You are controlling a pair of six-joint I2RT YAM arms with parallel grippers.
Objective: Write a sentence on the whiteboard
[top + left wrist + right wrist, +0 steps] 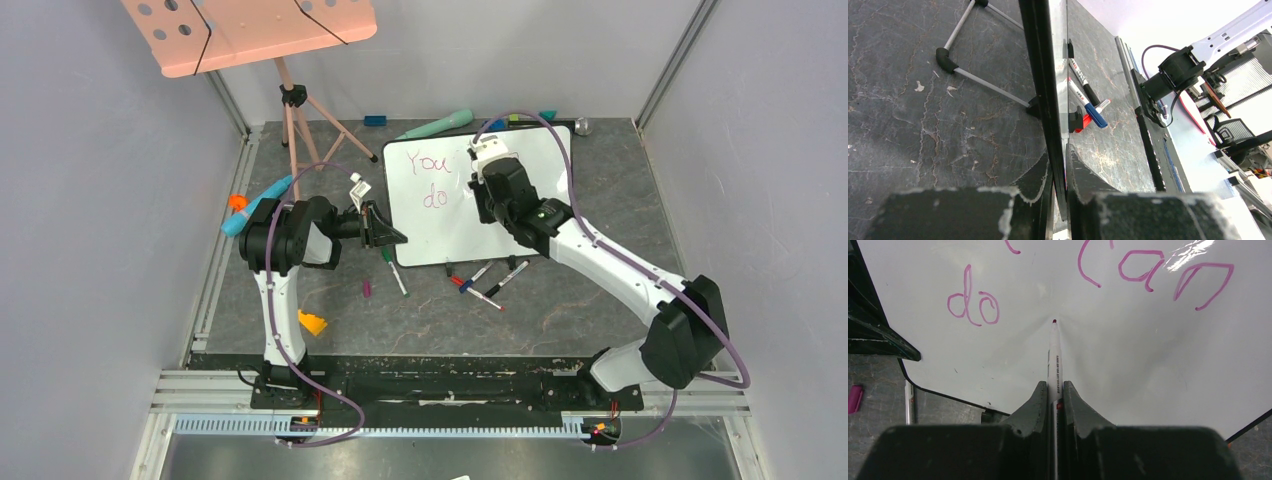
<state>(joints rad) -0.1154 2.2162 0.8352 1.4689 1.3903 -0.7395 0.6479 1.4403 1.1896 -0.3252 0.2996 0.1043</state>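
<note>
The whiteboard (540,160) stands tilted at the back centre. It bears magenta words: "You" (429,160) above "do" (435,196); the right wrist view shows "do" (973,305) and "can" (1153,275). My left gripper (392,232) is shut on the whiteboard's left edge (1043,75), one finger on each side. My right gripper (484,168) is shut on a white marker (1054,360) with a red tip (1054,321) at the board, right of "do".
Several loose markers (485,280) lie in front of the board, also in the left wrist view (1088,102). A green-capped marker (392,268) and a magenta cap (366,288) lie near my left gripper. A pink perforated board (250,30) on a tripod stands back left.
</note>
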